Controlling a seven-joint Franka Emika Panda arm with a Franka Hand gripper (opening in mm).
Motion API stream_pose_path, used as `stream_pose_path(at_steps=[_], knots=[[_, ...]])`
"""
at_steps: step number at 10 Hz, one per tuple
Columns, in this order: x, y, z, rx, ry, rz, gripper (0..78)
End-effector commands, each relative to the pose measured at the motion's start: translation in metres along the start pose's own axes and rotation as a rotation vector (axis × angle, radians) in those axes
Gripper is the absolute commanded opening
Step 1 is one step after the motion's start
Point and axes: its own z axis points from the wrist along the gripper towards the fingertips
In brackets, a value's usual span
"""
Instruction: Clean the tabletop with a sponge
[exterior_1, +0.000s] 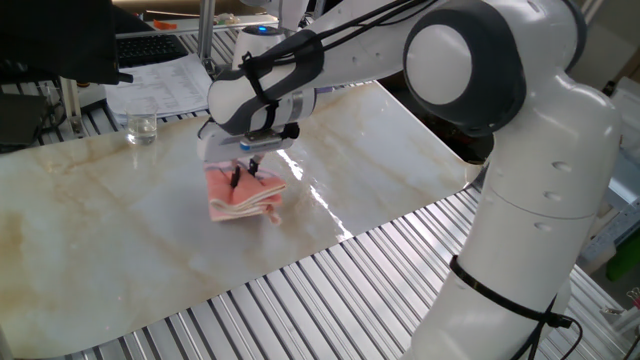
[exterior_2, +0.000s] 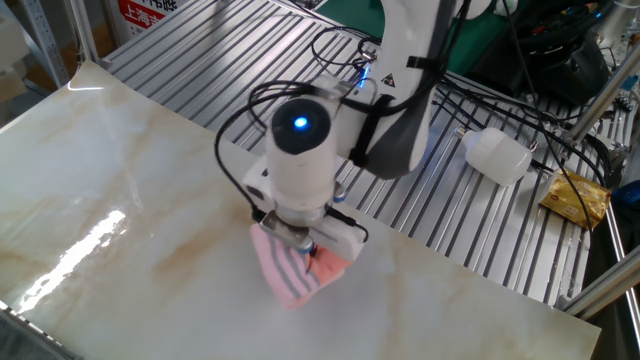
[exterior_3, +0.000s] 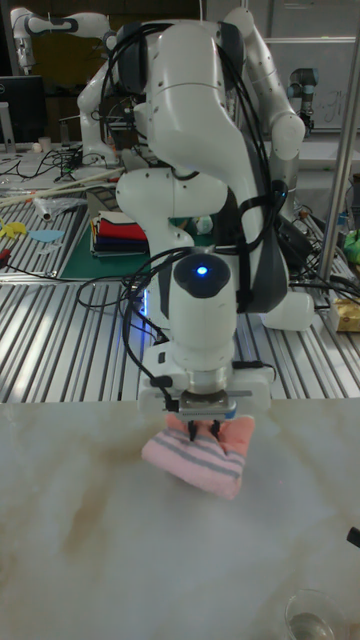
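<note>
The salmon-pink sponge (exterior_1: 242, 198) (exterior_2: 292, 274) (exterior_3: 203, 460) is held above the cream marble tabletop (exterior_1: 120, 230) (exterior_2: 120, 230) (exterior_3: 120, 540), its grey-and-white striped edge facing the tall fixed view. My gripper (exterior_1: 244, 173) (exterior_2: 300, 244) (exterior_3: 203, 430) points straight down onto the sponge's top, fingers close together and pressed into the pad. The fingertips are partly sunk in the folds, so the pinch itself is hidden.
A clear glass (exterior_1: 142, 126) (exterior_3: 312, 612) stands on the slab near one edge. Papers (exterior_1: 165, 82) lie beyond it. Ribbed metal slats (exterior_1: 330, 290) border the slab. A white bottle (exterior_2: 498, 155) and a yellow packet (exterior_2: 577, 197) rest on the slats.
</note>
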Motion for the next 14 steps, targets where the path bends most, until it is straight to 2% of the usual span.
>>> stream_pose_path(at_steps=[1,2,5,9,14], knots=[[0.010,0.021,-0.024,0.022,-0.095,0.183,1.2],[0.011,0.020,-0.025,0.044,-0.106,0.182,1.2],[0.006,0.002,-0.021,0.061,-0.120,0.142,1.2],[0.005,-0.001,-0.021,0.063,-0.118,0.141,1.2],[0.003,0.003,-0.018,0.051,-0.097,0.112,1.2]])
